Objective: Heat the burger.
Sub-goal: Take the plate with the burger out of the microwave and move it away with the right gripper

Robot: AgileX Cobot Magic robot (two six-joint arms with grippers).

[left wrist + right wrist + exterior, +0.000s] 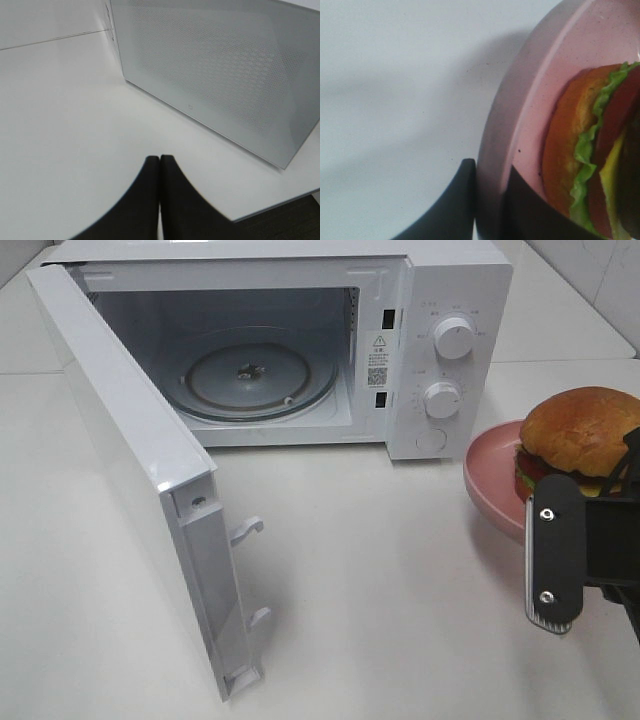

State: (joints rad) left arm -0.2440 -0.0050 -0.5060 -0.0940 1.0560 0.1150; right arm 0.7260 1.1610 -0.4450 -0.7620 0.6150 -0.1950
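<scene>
Exterior high view: a white microwave (300, 340) with smooth, boxy walls stands at the back of a matte white table (380, 580). Its door (140, 500) hangs wide open to the left, a flat slab with two small hooked latches on its inner edge. Inside, a round, clear glass turntable (255, 378) lies on the floor of the cavity. Two round white knobs (455, 338) sit one above the other on the control panel at the right, with a flat round button under them.

To the right of the microwave, a pink plate (490, 475) with a smooth, curved rim is held up above the table by the right gripper. The burger (575, 435) sits on it: a domed, glossy golden-brown bun over ruffled green lettuce, yellow cheese and a red-brown layer.

The right gripper (590, 540), black with a ribbed pale pad on the one finger that shows clearly, is at the near edge of the plate. In the right wrist view its dark, curved fingers (455, 205) straddle the plate's rim, one outside and one inside, narrowed onto it, with the burger just beyond the inner finger.

In the left wrist view, the left gripper (159, 165) has its two black fingers pressed flat together with nothing between them, above the bare table. Ahead of it is the door's outer face, pale grey with a fine dotted mesh.
</scene>
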